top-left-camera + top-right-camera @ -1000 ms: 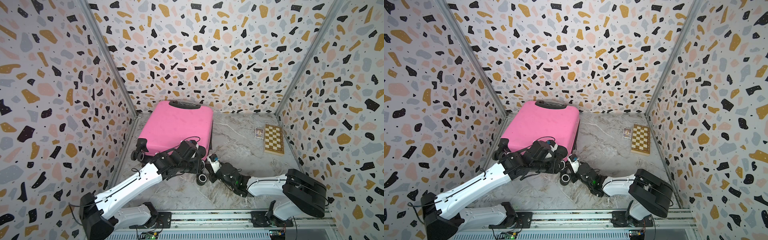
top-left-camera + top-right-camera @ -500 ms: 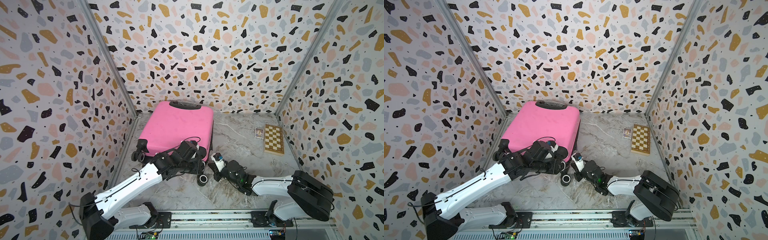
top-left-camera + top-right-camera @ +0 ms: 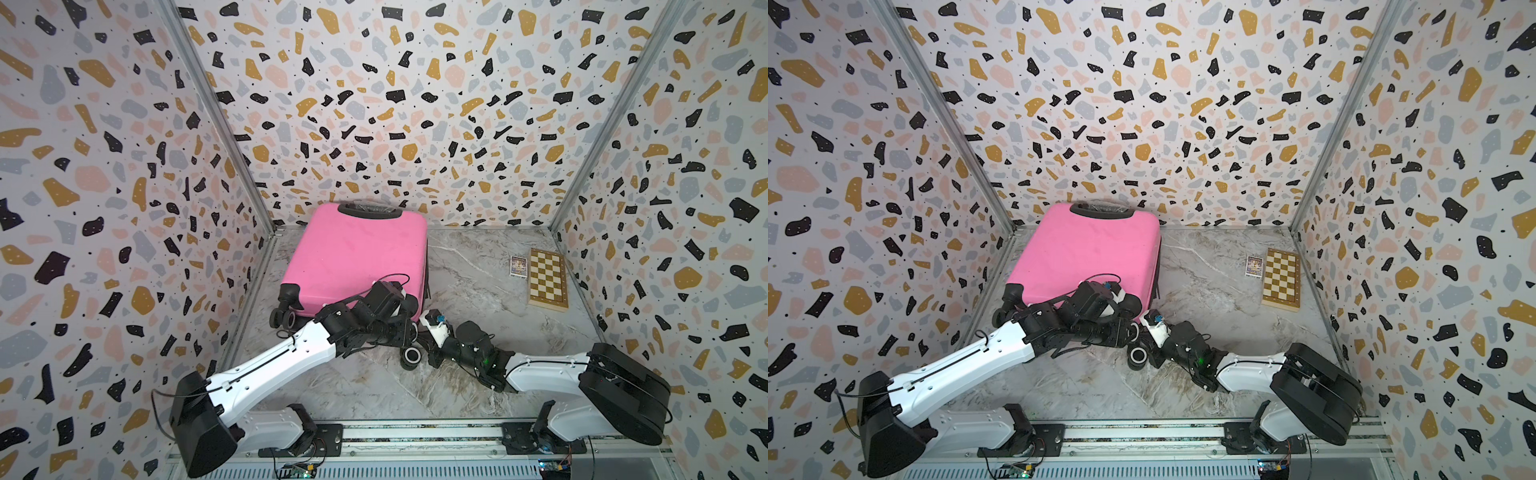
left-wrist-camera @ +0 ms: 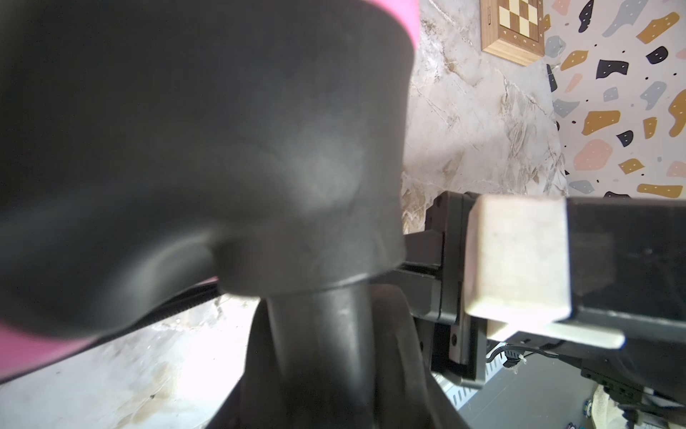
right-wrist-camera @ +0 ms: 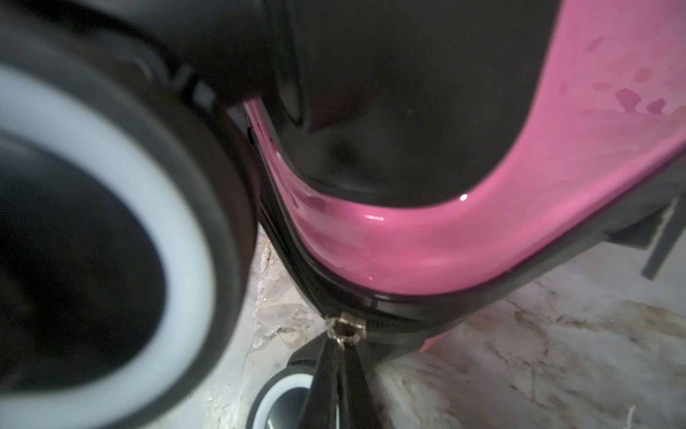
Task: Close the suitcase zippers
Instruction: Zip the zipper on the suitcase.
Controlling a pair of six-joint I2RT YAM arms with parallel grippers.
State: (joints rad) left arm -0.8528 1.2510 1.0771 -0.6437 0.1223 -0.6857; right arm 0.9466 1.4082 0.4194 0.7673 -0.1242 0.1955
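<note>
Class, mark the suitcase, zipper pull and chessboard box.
suitcase (image 3: 357, 253): a top view, upper shell's middle.
zipper pull (image 5: 346, 328): right wrist view, metal slider body.
chessboard box (image 3: 547, 277): a top view, checkered lid's middle.

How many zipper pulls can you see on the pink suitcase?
1. A metallic zipper pull sits on the black zipper band at a wheeled corner of the suitcase, pinched by the right gripper. Others may be hidden.

1. No word, brand or number can be read anywhere.
2. The small card box (image 3: 518, 266) just beside the chessboard box (image 3: 547, 278) bears print (too small to read).
3. The chessboard box's edge marks (image 4: 519, 36) are blurred.
</note>
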